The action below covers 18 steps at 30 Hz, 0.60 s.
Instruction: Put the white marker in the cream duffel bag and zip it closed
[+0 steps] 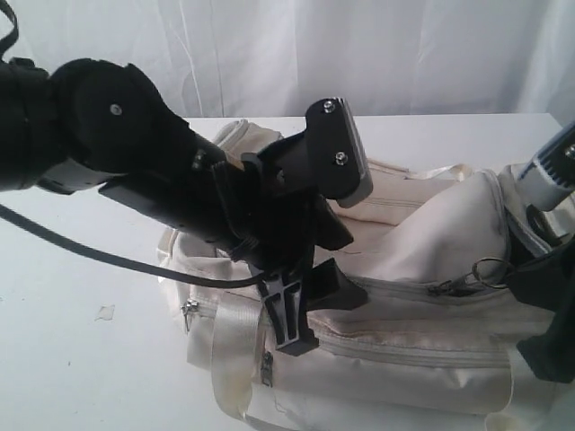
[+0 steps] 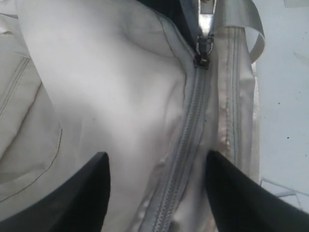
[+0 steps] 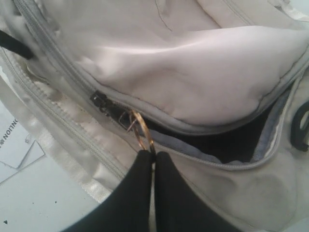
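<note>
My left gripper [image 2: 157, 153] hangs close over the bag [image 1: 422, 359], jaws spread wide and holding nothing. Its black fingers [image 2: 82, 193] straddle the bag's closed grey zipper [image 2: 186, 145], one on the flap side, the other on the strap side. Ahead of them on that zipper sits a metal pull [image 2: 203, 53]. Farther along the bag's top, my right gripper [image 3: 153, 157] is pinched tight on a thin gold ring [image 3: 144, 133] that hangs from a dark slider [image 3: 102, 102]. Past the ring, the bag's flap [image 3: 193, 72] stands off the bag's side over a dark opening [image 3: 231, 145]. Where the marker is I cannot tell. The bag lies on a white table [image 1: 63, 359], with a white curtain [image 1: 359, 54] behind the bag.
</note>
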Each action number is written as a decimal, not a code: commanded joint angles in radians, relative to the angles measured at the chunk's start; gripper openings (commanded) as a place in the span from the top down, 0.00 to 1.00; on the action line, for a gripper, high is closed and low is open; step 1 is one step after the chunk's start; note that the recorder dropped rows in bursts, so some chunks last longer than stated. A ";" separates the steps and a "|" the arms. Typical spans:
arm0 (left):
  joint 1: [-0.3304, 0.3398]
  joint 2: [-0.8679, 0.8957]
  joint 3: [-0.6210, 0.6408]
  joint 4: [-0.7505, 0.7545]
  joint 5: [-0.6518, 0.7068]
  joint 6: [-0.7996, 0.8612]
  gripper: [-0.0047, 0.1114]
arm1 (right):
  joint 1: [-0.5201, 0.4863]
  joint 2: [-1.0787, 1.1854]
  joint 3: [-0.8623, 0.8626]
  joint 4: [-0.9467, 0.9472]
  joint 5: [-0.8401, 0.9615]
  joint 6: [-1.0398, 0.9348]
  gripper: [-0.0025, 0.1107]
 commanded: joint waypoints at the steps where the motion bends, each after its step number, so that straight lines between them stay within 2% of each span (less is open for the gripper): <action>1: -0.010 0.018 0.006 -0.011 -0.005 0.006 0.43 | 0.000 -0.007 -0.001 0.002 -0.014 -0.006 0.98; 5: -0.010 0.029 0.006 -0.014 -0.015 0.006 0.43 | 0.000 -0.007 -0.001 0.002 -0.016 -0.006 0.98; 7: -0.010 0.029 0.006 -0.019 -0.021 0.006 0.47 | 0.000 -0.007 -0.001 0.002 -0.018 -0.006 0.98; 13: -0.010 0.029 0.006 -0.019 -0.031 0.004 0.78 | 0.000 -0.007 -0.001 0.002 -0.037 -0.006 0.98; 17: -0.010 0.029 0.006 -0.019 -0.024 0.002 0.95 | 0.000 -0.007 -0.001 0.002 -0.037 -0.006 0.98; 18: -0.010 0.029 0.006 -0.019 -0.016 0.002 0.96 | 0.000 -0.007 -0.001 0.002 -0.037 -0.006 0.98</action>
